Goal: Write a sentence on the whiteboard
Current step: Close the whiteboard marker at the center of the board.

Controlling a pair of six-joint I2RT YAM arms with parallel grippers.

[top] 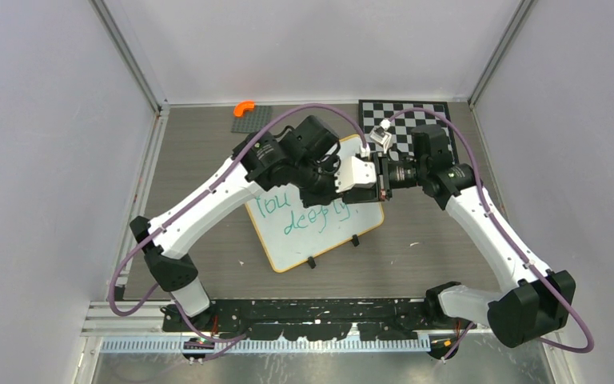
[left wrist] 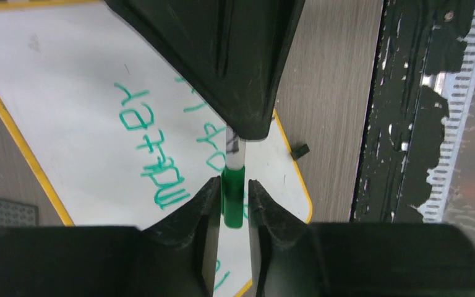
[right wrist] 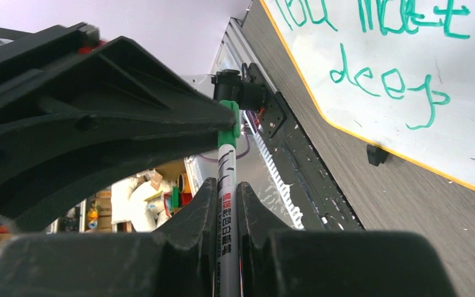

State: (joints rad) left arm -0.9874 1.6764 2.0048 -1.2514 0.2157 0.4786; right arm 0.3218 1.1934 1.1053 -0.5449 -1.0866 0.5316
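Whiteboard [top: 320, 240] lies mid-table, sentence [top: 313, 214] in 2 lines; left gripper [left wrist: 233, 198] is slightly open around the green cap [left wrist: 233, 179], right gripper [right wrist: 226, 204] clenches the marker [right wrist: 227, 162]; a misaligned push risks skewing the cap or dropping the marker onto wet ink

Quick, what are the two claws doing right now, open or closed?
Left claw: slightly open, around the green end of the white plastic marker pen.
Right claw: closed on the same pen's white barrel.
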